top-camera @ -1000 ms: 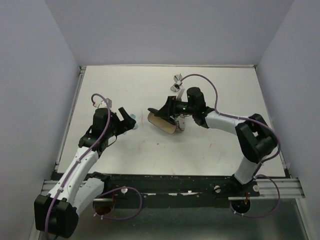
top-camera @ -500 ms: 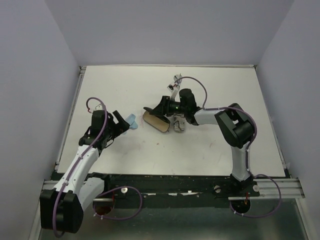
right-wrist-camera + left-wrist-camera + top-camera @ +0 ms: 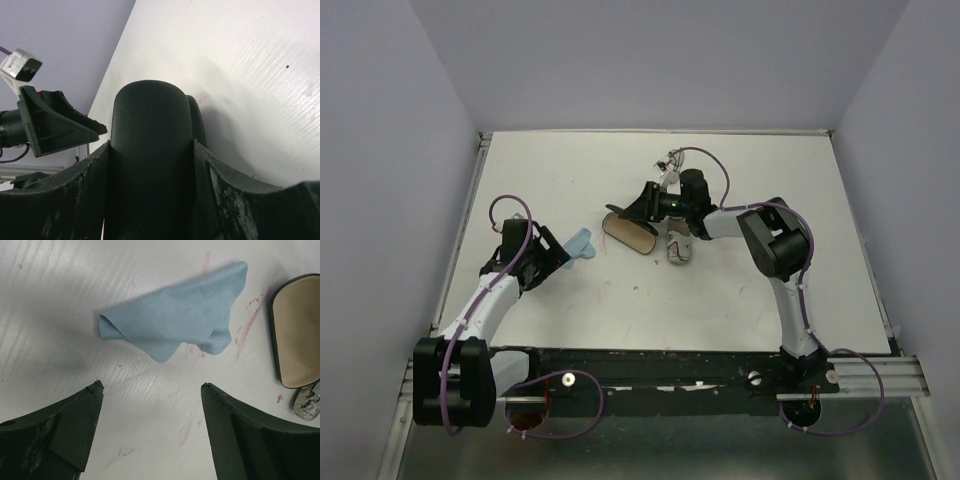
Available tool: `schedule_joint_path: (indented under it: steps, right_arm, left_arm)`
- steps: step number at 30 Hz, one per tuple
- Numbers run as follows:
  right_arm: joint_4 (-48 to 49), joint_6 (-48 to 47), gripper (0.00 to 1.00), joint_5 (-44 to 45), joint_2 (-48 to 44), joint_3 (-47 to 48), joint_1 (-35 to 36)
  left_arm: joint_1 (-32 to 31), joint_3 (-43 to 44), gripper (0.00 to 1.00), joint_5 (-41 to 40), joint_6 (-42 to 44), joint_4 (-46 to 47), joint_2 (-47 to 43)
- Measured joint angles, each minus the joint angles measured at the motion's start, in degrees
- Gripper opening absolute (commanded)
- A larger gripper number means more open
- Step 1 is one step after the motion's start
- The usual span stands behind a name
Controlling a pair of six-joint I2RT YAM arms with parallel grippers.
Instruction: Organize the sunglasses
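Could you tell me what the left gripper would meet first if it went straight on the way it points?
Probably the cloth, lying just ahead of the open left gripper; the case sits off to one side. Depth is hard to judge.

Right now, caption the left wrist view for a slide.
Open left gripper hovers short of a crumpled blue cloth; tan-lined black case at right.
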Motion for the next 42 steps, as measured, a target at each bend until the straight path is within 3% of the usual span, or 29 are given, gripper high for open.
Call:
schedule_joint_path:
  steps: [3,8,17,33,42]
  right_arm:
    - [-1.22,-1.27,0.83,0.26,0.00,0.70,-0.02]
    - [-7.13,-5.05,0.95,5.33,-1.31,0.61,-0.13]
    - [-14.29,-12.35,0.98,20.68,-15.93,-5.62,-1.09]
    - [-16.09,-17.46,0.98,34.42,-32.48,-19.26,-1.25]
    - [-16.55,-20.06,0.98,40.02,-39.56,-23.69,-1.25]
  left_arm:
    - [0.22,0.22,0.79,0.22,-0.59,0.46,2.64]
    - [0.26,1.57,0.71,0.24,-2.64,0.63,7.85]
    - [0.17,3.37,0.53,0.79,-7.52,3.39,13.66]
    - [-3.56,17.53,0.56,-4.96,-9.77,-2.21,24.35]
    - [-6.23,31.65,0.59,-9.97,-9.49,-15.23,34.45]
